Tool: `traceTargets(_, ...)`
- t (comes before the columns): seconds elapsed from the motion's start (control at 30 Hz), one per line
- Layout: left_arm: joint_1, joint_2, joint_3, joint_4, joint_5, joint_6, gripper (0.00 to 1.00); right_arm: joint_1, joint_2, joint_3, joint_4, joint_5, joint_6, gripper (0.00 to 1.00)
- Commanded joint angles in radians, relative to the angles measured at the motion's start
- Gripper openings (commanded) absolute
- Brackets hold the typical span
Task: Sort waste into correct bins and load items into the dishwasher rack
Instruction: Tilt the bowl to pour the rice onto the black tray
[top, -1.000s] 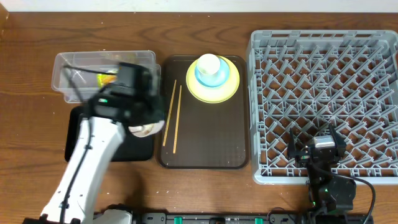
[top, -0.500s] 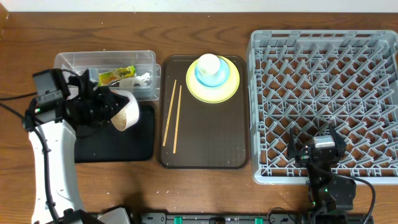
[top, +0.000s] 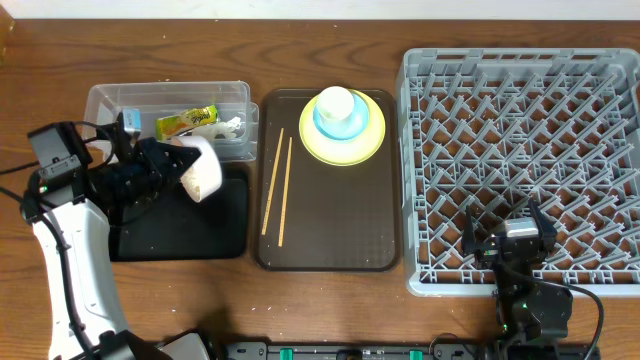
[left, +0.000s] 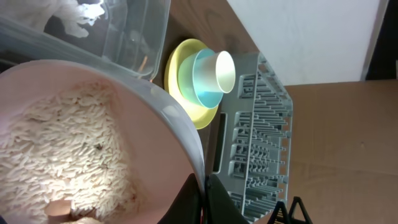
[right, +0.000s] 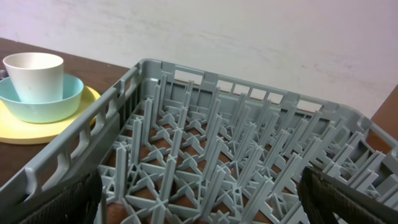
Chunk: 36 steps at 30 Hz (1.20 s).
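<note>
The left end effector (left: 204, 198) is clamped tight on the rim of the white bowl (top: 203, 170), holding it tilted above the far edge of the black tray (top: 215, 225), just beside the clear tub (top: 100, 105). Inside the bowl, pale rice-like scraps (left: 68, 155) cling in a clumped layer against a pinkish-lit wall. The tub holds the yellow-green wrapper (top: 186, 122) and the crumpled napkin (top: 232, 126). On the brown serving tray (top: 330, 230) two chopsticks (top: 276, 190) lie side by side, near the yellow plate (top: 375, 140), which carries the light blue bowl (top: 350, 128) with the small white cup (top: 336, 102) in it. The right end effector (top: 505, 225) rests spread wide and empty at the near edge of the grey rack (top: 520, 150). The desk (top: 50, 60) is dark wood grain; a plain white wall (right: 249, 37) stands behind
</note>
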Motion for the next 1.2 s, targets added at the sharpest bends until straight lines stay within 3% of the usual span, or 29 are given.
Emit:
traceTargets(0.0,0.019,-0.004,-0.03,0.018,0.042,0.016,0.06,-0.001,-0.002,-0.002,-0.003,-0.004,0.003,0.99)
traceTargets(0.33,0.129,-0.004,-0.113,0.117,0.146,0.0,0.06,-0.001,-0.002,-0.002,-0.003,-0.004,0.003,0.99)
traceTargets(0.6,0.252,-0.003,-0.23,0.24,0.199,-0.09,0.06,-0.001,-0.002,-0.002,-0.003,-0.004,0.003,0.99)
traceTargets(0.77,0.269,-0.003,-0.283,0.327,0.297,-0.09,0.06,-0.001,-0.002,-0.002,-0.003,-0.004,0.003,0.99)
traceTargets(1.17,0.272,-0.003,-0.287,0.333,0.409,-0.112,0.06,-0.001,-0.002,-0.002,-0.003,-0.004,0.003,0.99)
